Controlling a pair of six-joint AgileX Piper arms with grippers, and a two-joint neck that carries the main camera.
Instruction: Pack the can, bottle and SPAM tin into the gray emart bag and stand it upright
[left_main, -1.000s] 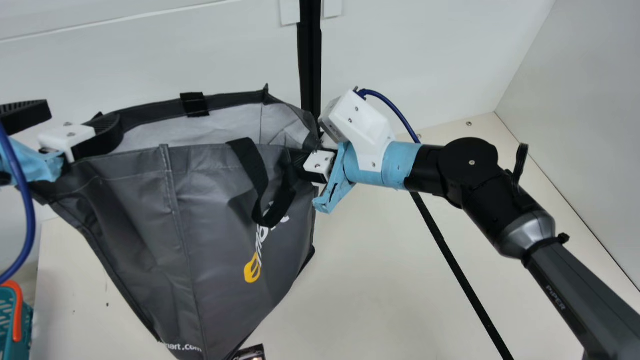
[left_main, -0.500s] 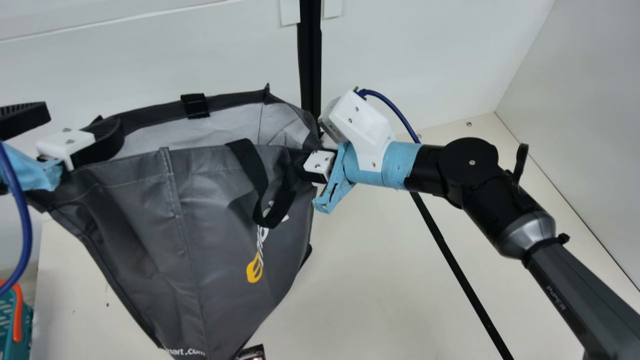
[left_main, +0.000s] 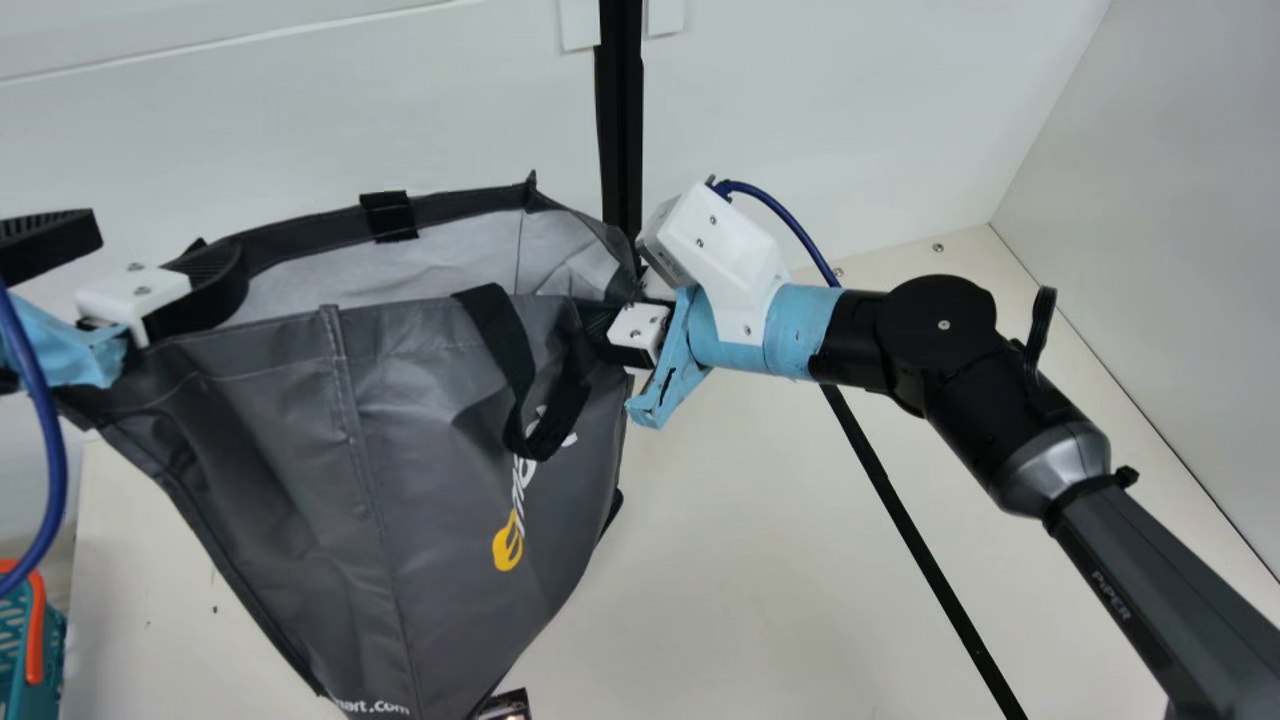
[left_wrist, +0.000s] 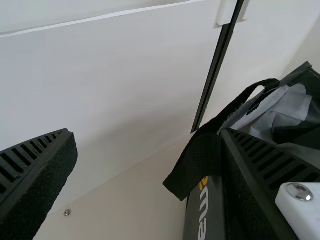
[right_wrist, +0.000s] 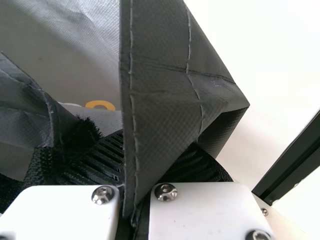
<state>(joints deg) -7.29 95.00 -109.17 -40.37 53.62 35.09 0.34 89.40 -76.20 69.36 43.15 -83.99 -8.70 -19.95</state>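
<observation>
- Edges: in the main view, the gray emart bag (left_main: 270, 470) occupies the left half, mouth open upward between the two grippers and body tapering to the lower edge; its base is cut off there.
- Clearance: cream table (left_main: 750, 560) extends from the bag's right side toward the side wall (left_main: 1180, 200), crossed by a black strip (left_main: 903, 510). The back wall (left_main: 300, 130) stands behind the far rim, and a black post (left_main: 620, 130) rises near the mouth's right corner.
- Left gripper (left_main: 170, 252): at the view's left edge, its fingers spread wide, one at the near rim with its tip over the bag's mouth, the other outside the bag.
- Right gripper (left_main: 592, 322): closed on the bag's right corner. Its arm slants up from the lower right, bends at a round black joint (left_main: 940, 325) and points left.
- Left wrist view: a broad gap separates the fingers; a black strap (left_wrist: 197, 160) lies beside one of them.
- Right wrist view: a stitched fold of gray fabric (right_wrist: 155, 100) runs down between the two closed fingers.
- Main view, margins: a teal basket (left_main: 12, 650) with an orange handle (left_main: 35, 640) sits at lower left; a small dark object (left_main: 505, 704), too cropped to identify, lies beside the bag at the bottom edge.
</observation>
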